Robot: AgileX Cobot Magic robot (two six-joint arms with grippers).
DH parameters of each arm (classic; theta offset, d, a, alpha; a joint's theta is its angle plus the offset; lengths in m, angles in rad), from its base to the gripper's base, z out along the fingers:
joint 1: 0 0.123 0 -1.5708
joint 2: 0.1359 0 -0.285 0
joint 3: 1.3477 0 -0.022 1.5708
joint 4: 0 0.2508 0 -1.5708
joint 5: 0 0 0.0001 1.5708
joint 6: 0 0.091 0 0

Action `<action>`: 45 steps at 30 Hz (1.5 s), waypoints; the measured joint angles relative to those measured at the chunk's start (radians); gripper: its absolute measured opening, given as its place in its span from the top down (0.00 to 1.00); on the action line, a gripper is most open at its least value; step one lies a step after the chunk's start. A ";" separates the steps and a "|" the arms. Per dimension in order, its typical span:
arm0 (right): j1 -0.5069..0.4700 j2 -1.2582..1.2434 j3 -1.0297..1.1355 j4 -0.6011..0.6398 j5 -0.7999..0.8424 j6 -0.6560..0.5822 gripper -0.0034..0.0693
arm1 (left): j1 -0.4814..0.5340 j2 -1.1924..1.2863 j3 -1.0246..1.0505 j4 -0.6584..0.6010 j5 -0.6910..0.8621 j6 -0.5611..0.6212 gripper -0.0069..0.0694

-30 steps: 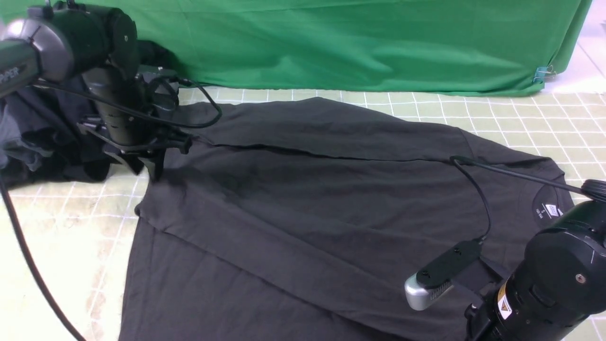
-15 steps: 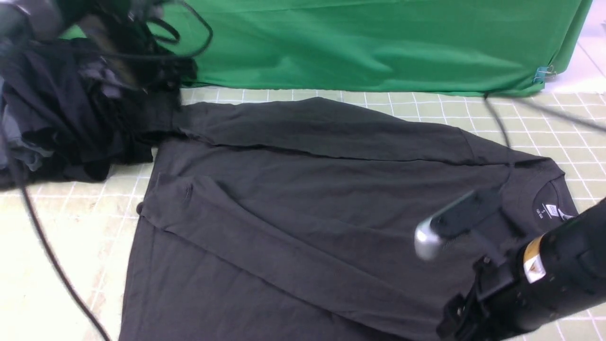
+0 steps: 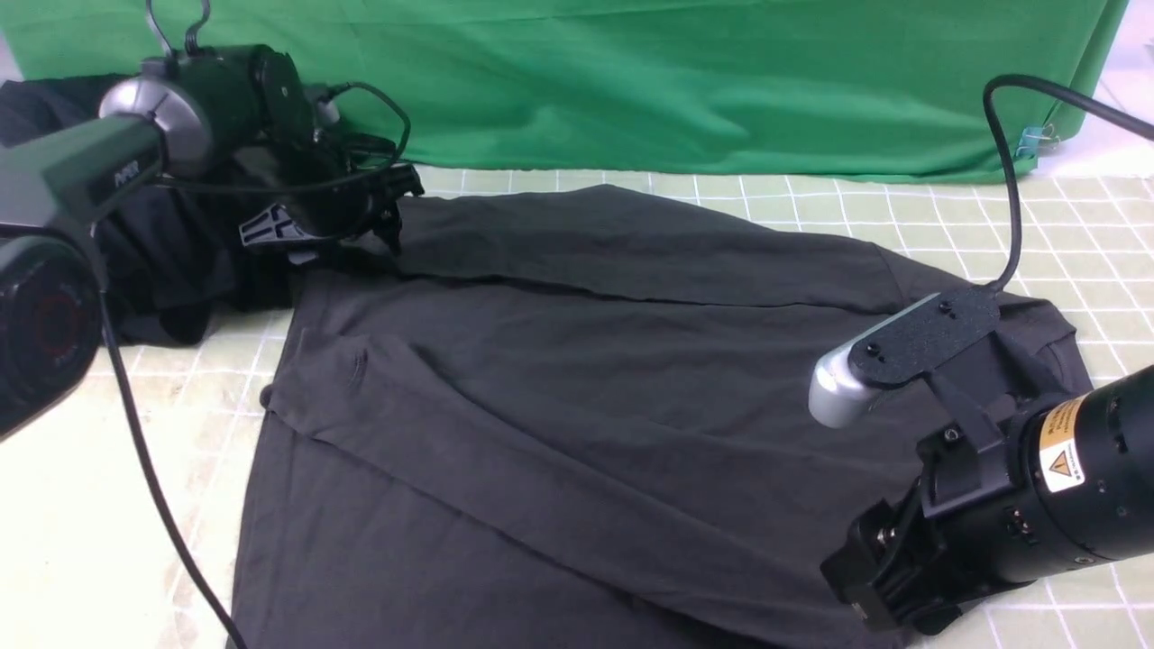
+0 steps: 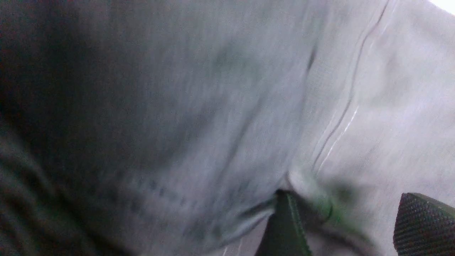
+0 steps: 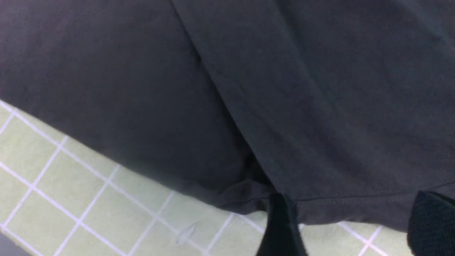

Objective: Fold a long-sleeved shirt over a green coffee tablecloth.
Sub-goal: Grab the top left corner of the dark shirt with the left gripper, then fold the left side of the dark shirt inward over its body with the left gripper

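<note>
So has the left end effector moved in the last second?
Yes. The left end effector has gone farther from the robot, toward the plain green backdrop, now at the long-sleeved shirt's far sleeve.

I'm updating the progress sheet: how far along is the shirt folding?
Done: both sleeves lie folded across the shirt, which is flat on the checked tablecloth. In hand: the left gripper and right gripper sit open at opposite shirt edges, gripping nothing. Left: folding the body itself.

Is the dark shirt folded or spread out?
Partly folded: both sleeves lie across the shirt, but its body is spread flat on the tablecloth.
</note>
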 joint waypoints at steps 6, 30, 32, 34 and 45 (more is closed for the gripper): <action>0.000 0.000 0.000 0.000 0.002 0.000 0.34 | 0.000 0.023 -0.002 -0.003 -0.040 -0.010 0.41; 0.000 0.000 -0.023 -0.032 0.043 0.000 0.34 | -0.029 -0.236 -0.002 0.020 0.400 0.159 0.90; 0.000 0.000 -0.034 -0.047 0.045 0.000 0.34 | -0.040 -0.271 0.017 0.048 0.424 0.163 0.90; 0.000 0.000 -0.044 -0.056 0.045 0.000 0.34 | -0.051 -0.313 0.051 0.065 0.428 0.162 0.90; 0.000 0.000 -0.058 -0.092 0.045 0.004 0.34 | -0.136 -0.545 0.432 0.100 0.437 0.056 0.90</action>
